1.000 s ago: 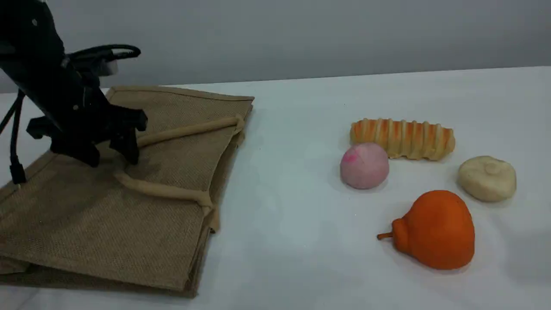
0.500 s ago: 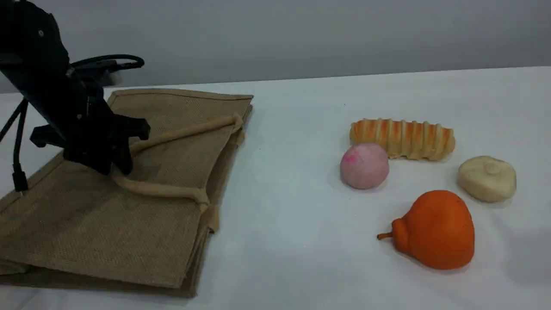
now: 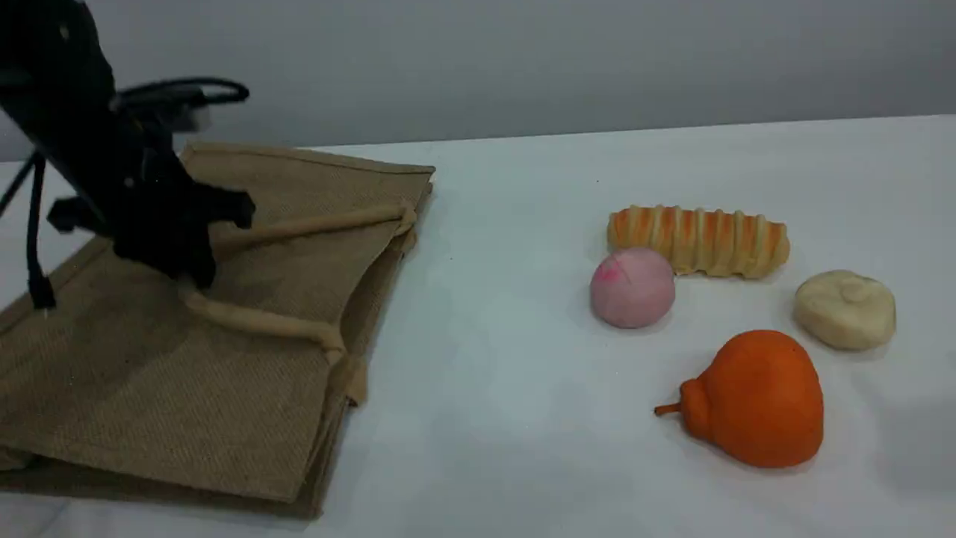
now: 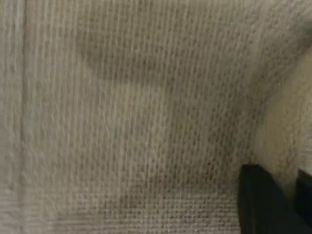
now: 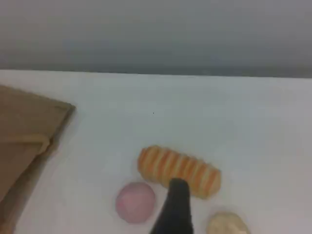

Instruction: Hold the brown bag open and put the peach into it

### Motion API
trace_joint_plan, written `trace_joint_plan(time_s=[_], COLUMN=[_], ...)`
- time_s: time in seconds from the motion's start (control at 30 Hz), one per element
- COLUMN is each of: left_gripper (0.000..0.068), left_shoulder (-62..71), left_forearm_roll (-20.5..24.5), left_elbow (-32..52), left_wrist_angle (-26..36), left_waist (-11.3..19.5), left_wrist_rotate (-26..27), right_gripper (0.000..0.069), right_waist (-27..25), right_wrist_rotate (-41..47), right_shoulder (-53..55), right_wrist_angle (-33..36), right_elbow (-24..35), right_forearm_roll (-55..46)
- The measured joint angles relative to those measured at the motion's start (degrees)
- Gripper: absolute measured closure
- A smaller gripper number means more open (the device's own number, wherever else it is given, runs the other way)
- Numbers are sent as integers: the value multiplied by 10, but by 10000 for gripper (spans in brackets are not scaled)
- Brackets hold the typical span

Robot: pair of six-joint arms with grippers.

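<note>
The brown bag [image 3: 224,388] lies flat on the left of the white table, its mouth edge facing right. My left gripper [image 3: 196,278] is shut on the bend of the bag's top beige handle [image 3: 254,320]. The left wrist view is filled with burlap weave [image 4: 122,122], with the pale handle [image 4: 285,131] beside a black fingertip [image 4: 261,204]. The peach [image 3: 632,288], pale pink with a brighter blotch, sits right of centre. My right gripper is outside the scene view. Its wrist view shows one dark fingertip [image 5: 175,209] to the right of the peach [image 5: 135,202], holding nothing.
A striped bread roll [image 3: 698,240] lies just behind the peach, touching it. A cream bun [image 3: 845,309] is at the right, and an orange pear-shaped fruit [image 3: 758,400] sits in front. The left arm's black cable [image 3: 33,246] hangs by the bag's left edge.
My left gripper has shut on the handle's bend and pulled slightly up and left. The handle and the bag's right edge have shifted left with it. The foods have not moved.
</note>
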Motion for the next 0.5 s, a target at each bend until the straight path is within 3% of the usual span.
trace_joint_plan(time_s=[0.27, 0.5], left_gripper=[589, 589], left_shoulder=[-58, -78], left_forearm_roll=[0, -50], left_elbow=[-77, -158], left_wrist_angle=[152, 286], left_waist=[0, 0], left_wrist_rotate=[115, 218], right_gripper=[106, 106], right_waist=[0, 0], right_wrist_rotate=[0, -1], right_shoulder=[1, 1], right_wrist_angle=[-1, 6], right_elbow=[0, 0], right_forearm_roll=[0, 1])
